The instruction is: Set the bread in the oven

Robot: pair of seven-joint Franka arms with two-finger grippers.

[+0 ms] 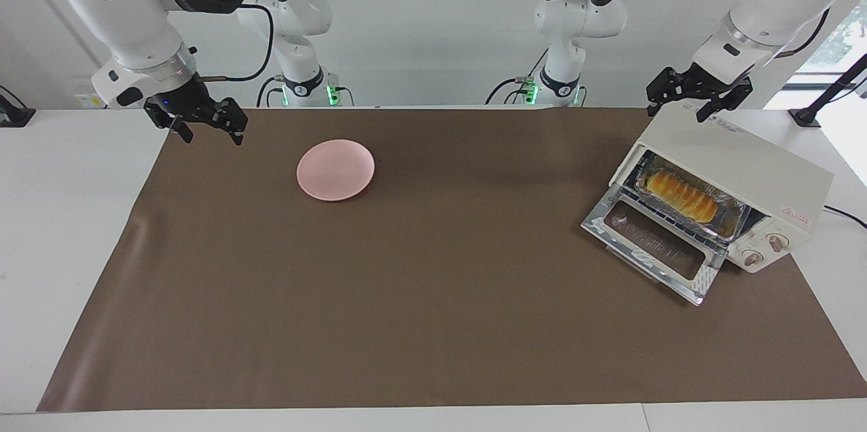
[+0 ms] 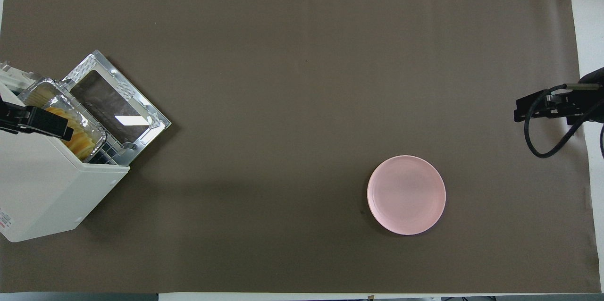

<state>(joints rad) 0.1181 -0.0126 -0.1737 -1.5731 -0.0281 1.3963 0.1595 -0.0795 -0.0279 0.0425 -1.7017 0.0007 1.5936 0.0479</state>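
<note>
While the bread (image 1: 680, 196) lies in a foil tray (image 1: 735, 222) on the rack inside the oven (image 1: 742, 168), door down, at the left-arm end of the bench (image 1: 54, 215), the left claw (image 1: 691, 101) hangs wide and empty over the oven's top. The right claw (image 1: 204, 124) waits wide and empty above the right-arm end, near the pink plate (image 1: 335, 170).

The bread (image 1: 680, 196) is golden-yellow with darker crosswise ridges. It lies in a crinkled silver foil tray (image 1: 736, 221). The oven (image 1: 752, 168) is cream-white, with a shiny metal door frame (image 1: 704, 281) around dark glass, two pale knobs (image 1: 765, 249) and a small red mark on its side. The plate (image 1: 335, 169) is plain pale pink. The mat (image 1: 433, 296) is flat brown on a white table (image 1: 68, 215). Both grippers are black on white arms.
</note>
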